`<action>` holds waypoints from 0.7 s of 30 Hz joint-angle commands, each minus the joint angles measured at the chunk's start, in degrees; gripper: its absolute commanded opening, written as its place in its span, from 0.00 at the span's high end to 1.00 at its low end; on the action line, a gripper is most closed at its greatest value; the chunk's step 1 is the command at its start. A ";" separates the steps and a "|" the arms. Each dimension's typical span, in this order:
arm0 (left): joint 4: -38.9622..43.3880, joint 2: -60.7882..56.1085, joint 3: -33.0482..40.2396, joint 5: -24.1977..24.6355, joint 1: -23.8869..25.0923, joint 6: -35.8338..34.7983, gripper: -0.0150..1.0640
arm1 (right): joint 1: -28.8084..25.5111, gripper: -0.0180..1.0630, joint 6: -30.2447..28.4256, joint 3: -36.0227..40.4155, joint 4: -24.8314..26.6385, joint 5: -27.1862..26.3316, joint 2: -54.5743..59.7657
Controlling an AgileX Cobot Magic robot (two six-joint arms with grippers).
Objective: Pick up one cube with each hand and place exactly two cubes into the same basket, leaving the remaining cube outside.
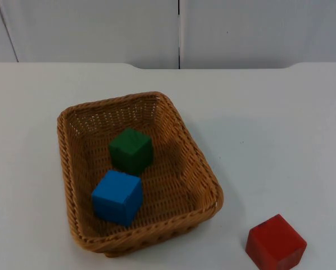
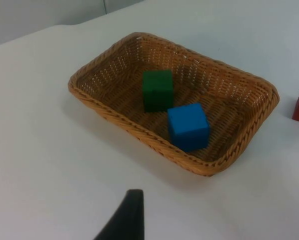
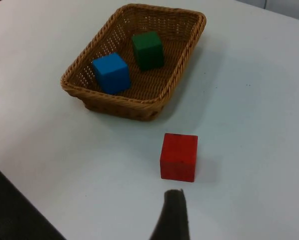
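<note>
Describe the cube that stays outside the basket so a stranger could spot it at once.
Start at the brown wicker basket on the white table. It holds a green cube and a blue cube side by side. The red cube sits apart from it on the bare table, near the basket's corner; it is the only red one and the only one not in the basket.

Two cubes [image 1: 125, 173] in basket [image 1: 199, 159]

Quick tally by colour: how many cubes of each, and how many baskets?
Green cube: 1, in the basket
Blue cube: 1, in the basket
Red cube: 1, on the table outside
Basket: 1
Total: 4 things, 3 cubes and 1 basket
</note>
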 commanded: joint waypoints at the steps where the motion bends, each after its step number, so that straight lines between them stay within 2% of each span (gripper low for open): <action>1: 0.15 -0.23 0.32 -0.63 -0.24 -0.03 0.06 | -0.08 0.38 -0.12 0.35 0.12 -0.77 -0.10; 5: 0.15 -0.23 0.32 -0.63 -0.24 -0.03 0.06 | -0.08 0.37 -0.11 0.35 0.12 -0.77 -0.10; 8: 0.24 -0.23 0.32 -0.63 -0.24 -0.03 0.06 | -0.08 0.32 -0.11 0.35 0.12 -0.77 -0.10; 13: 0.24 -0.23 0.32 -0.63 -0.24 -0.03 0.06 | -0.08 0.03 -0.20 0.35 0.12 -0.77 -0.10; 21: 0.24 -0.23 0.32 -0.63 -0.24 -0.03 0.06 | -0.08 0.01 -0.20 0.35 0.12 -0.77 -0.10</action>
